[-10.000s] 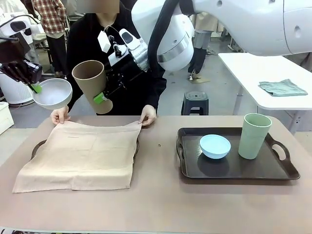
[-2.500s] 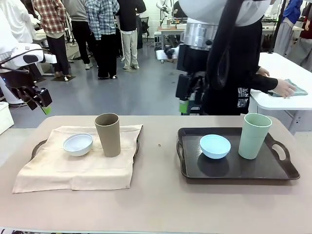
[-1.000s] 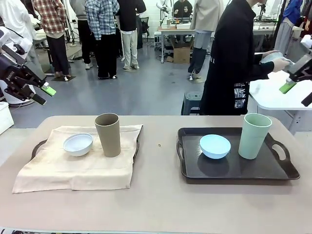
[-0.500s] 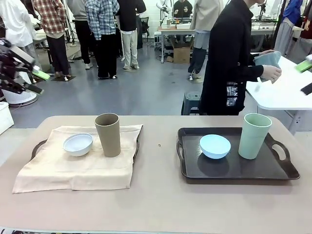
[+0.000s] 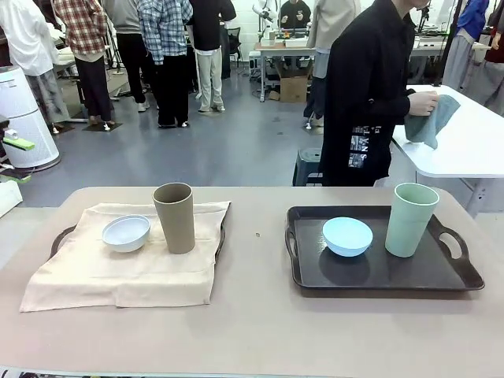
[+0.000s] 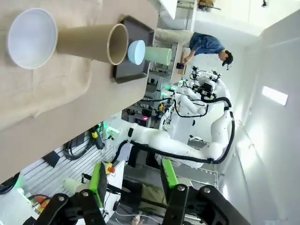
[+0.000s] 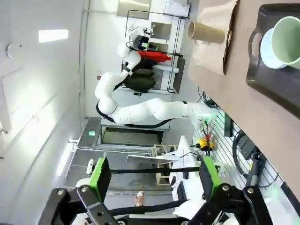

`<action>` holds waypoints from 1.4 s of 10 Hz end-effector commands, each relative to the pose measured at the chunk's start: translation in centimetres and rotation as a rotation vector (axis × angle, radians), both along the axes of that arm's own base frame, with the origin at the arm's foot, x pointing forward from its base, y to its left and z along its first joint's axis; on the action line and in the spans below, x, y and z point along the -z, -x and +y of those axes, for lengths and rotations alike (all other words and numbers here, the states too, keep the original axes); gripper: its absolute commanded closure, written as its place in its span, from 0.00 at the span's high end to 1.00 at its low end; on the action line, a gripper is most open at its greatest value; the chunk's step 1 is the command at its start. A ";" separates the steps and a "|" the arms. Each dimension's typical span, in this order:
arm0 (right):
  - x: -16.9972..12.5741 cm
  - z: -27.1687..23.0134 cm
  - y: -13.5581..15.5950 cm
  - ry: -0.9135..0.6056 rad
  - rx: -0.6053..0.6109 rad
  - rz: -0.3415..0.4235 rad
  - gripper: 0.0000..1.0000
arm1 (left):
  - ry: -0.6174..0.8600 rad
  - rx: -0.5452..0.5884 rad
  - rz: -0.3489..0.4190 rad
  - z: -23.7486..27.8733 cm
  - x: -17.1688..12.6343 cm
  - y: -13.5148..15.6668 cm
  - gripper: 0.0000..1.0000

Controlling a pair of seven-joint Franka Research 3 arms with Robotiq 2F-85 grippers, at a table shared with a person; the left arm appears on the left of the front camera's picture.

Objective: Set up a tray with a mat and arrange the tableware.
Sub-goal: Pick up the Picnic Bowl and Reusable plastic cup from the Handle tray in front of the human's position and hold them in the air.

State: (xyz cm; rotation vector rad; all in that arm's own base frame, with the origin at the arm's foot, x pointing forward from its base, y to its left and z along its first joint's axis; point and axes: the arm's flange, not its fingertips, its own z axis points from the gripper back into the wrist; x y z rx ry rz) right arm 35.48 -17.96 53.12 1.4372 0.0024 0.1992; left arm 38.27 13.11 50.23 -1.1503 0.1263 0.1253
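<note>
My left end effector (image 6: 133, 180) and right end effector (image 7: 154, 177) both gape empty, away from the bench (image 5: 260, 331), where the white bowl (image 5: 126, 233) sits just beside the brown cup (image 5: 174, 217) on the mat (image 5: 94, 276) over the left tray (image 5: 57, 240), and the blue bowl (image 5: 347, 236) sits near the green cup (image 5: 410, 220) in the right tray (image 5: 465, 272).

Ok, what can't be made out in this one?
Left tray: front view, mostly under the mat; a handle and rim edge show.
Left arm's fingers: front view, cut off by the picture's left edge.
Blue bowl: right wrist view, largely behind the green cup.
</note>
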 end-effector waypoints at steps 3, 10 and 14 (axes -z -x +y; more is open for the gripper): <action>-0.7 -0.1 0.4 0.003 0.005 -0.019 1.00 | 0.007 -0.015 -0.034 -0.5 -0.7 0.7 0.63; -0.7 -0.1 0.4 0.003 0.005 -0.019 1.00 | 0.007 -0.015 -0.034 -0.5 -0.7 0.7 0.63; -0.7 -0.1 0.4 0.003 0.005 -0.019 1.00 | 0.007 -0.015 -0.034 -0.5 -0.7 0.7 0.63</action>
